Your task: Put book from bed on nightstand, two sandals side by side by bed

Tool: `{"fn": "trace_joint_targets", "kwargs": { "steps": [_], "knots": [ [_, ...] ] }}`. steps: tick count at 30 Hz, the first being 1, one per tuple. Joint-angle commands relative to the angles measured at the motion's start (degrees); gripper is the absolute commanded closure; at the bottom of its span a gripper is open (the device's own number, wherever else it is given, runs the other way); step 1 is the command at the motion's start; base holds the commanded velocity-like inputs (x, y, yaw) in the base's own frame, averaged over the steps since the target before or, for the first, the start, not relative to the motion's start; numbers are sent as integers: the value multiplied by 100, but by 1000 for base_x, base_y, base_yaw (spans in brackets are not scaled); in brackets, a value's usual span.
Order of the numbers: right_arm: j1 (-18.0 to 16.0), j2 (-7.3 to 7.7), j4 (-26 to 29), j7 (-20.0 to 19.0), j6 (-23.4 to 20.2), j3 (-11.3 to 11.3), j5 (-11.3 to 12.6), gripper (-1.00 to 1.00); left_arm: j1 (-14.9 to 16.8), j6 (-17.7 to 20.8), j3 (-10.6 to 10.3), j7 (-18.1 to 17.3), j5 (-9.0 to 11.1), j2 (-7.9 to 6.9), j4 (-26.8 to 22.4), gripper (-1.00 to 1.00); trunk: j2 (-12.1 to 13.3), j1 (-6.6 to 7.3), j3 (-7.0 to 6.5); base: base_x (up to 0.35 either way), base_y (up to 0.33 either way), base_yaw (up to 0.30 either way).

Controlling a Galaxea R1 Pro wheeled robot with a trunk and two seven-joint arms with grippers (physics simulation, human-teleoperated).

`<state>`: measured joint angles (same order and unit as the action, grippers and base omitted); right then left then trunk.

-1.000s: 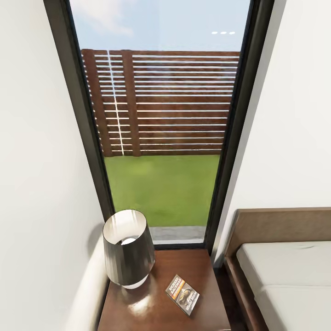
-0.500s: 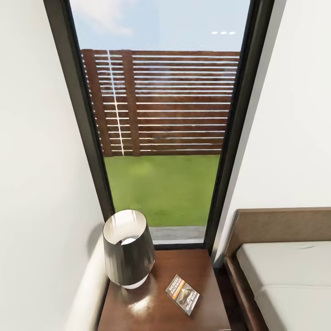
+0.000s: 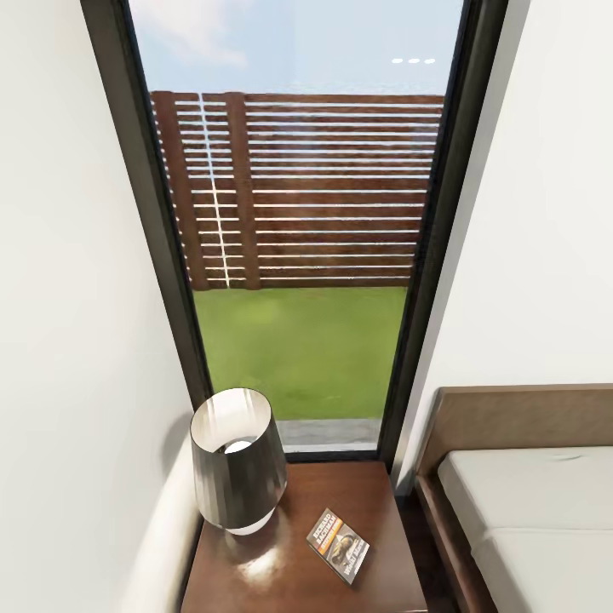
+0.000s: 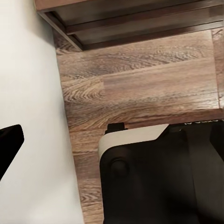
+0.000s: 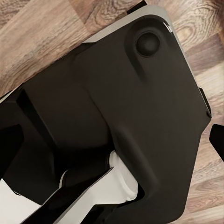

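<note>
Jaws on both arms are sitting where I cannot tell whether they are apart or together; both wrist views are looking past dark robot body at the wood-plank floor [image 4: 140,79]. Already the book [image 3: 338,545] is lying flat on the glossy dark-brown nightstand [image 3: 375,494], beside a tapered dark lamp [image 3: 237,460], with the bed [image 3: 528,511] and its smooth pale mattress close alongside. I am judging the sandals still need placing.

Glossy dark wood nightstand [image 3: 281,570] – smooth off-white mattress [image 3: 536,511] – wood-grain floor [image 4: 140,88]
</note>
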<state>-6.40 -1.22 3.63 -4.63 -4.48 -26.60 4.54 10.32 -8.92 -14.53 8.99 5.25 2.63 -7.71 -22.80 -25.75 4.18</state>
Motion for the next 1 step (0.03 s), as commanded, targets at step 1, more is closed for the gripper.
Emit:
{"fn": "trace_joint_targets", "kwargs": {
  "steps": [1],
  "knots": [
    [0,-1,15,-10,-35,6,47,-100,5,-22,-50,24,55,0,6,-100,-12,-3,12,0,0,0]
  ]
}}
